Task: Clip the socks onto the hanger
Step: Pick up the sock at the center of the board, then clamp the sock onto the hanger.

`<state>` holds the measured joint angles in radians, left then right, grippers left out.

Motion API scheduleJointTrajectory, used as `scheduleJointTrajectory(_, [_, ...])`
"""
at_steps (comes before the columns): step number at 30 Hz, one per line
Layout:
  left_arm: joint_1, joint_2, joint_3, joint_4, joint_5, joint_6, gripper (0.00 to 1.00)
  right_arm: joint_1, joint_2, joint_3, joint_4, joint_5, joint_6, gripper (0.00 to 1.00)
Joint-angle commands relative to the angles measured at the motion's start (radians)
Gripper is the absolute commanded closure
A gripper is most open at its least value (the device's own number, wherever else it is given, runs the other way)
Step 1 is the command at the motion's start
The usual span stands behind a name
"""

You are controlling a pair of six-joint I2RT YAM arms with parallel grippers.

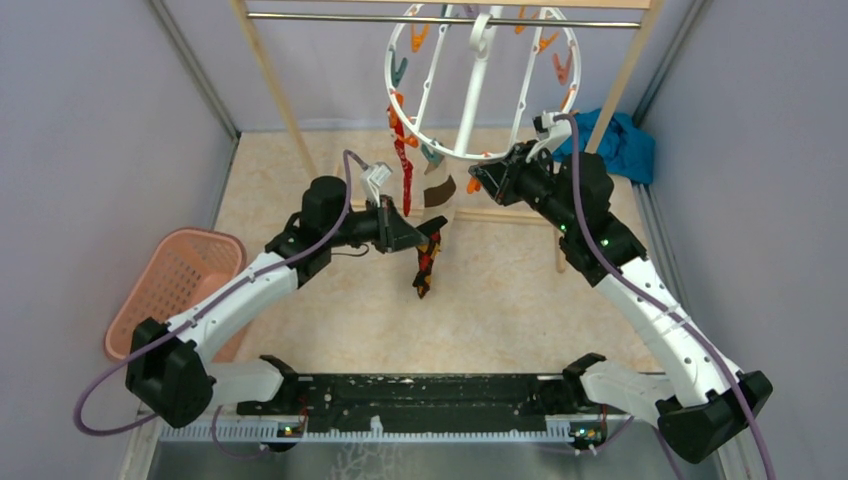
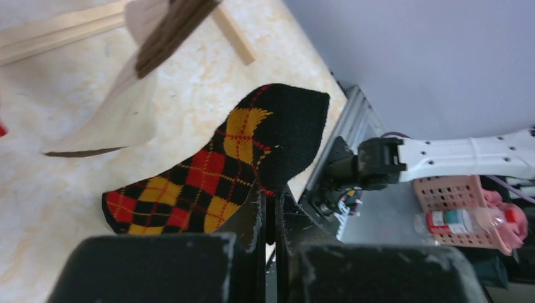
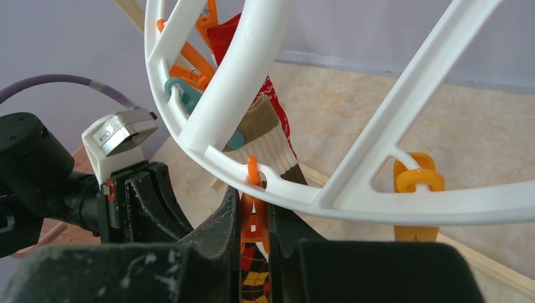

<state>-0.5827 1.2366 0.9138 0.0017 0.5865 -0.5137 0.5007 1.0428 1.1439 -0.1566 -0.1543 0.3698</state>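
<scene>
Dangling from left hand, sock, long axis vertical, right hand pinching clip

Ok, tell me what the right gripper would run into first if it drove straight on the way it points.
The right gripper pinches an orange clip. Straight on, it would likely first meet the white rim of the hanger, just past its tips. A beige-brown sock hangs beyond; the depth is unclear.

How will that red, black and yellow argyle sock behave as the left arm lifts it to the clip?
Probably floppy: the red, black and yellow argyle knit sock hangs limp below the left gripper, so its free end will likely swing. Likely light, since a small pinch in the jaws carries it. The knit looks grippy, so slipping seems unlikely.
</scene>
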Motion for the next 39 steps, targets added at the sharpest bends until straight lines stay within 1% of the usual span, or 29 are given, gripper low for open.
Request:
scheduleJointTrajectory(1, [-0.026, -0.013, 0.054, 0.113, 0.079, -0.091, 1.0, -0.002, -0.015, 0.049, -0.078, -0.056, 0.01, 1.0])
scheduleJointTrajectory(4, [-0.06, -0.013, 0.056, 0.19, 0.057, -0.128, 1.0, -0.002, -0.013, 0.057, -0.08, -0.062, 0.017, 1.0])
scheduleJointTrajectory(8, [-0.133, 0.025, 0.09, 0.259, -0.033, -0.129, 1.0, -0.002, -0.009, 0.063, -0.079, -0.068, 0.025, 1.0])
scheduleJointTrajectory(12, [-0.163, 0.068, 0.123, 0.298, -0.14, -0.082, 1.0, -0.002, -0.01, 0.067, -0.084, -0.069, 0.027, 1.0])
scheduleJointTrajectory(16, [-0.169, 0.09, 0.131, 0.297, -0.274, -0.005, 1.0, -0.002, -0.011, 0.079, -0.093, -0.074, 0.031, 1.0])
scheduleJointTrajectory(21, [-0.174, 0.076, 0.097, 0.343, -0.362, 0.049, 1.0, -0.002, -0.014, 0.089, -0.102, -0.066, 0.03, 1.0])
scheduleJointTrajectory(26, [-0.175, 0.068, 0.073, 0.398, -0.373, 0.076, 1.0, -0.002, -0.011, 0.082, -0.1, -0.069, 0.031, 1.0])
scheduleJointTrajectory(32, [-0.183, 0.088, 0.079, 0.408, -0.327, 0.066, 1.0, -0.002, -0.007, 0.089, -0.098, -0.059, 0.028, 1.0])
scheduleJointTrajectory(39, [-0.209, 0.056, 0.007, 0.419, -0.332, 0.058, 1.0, -0.002, -0.003, 0.099, -0.097, -0.051, 0.026, 1.0])
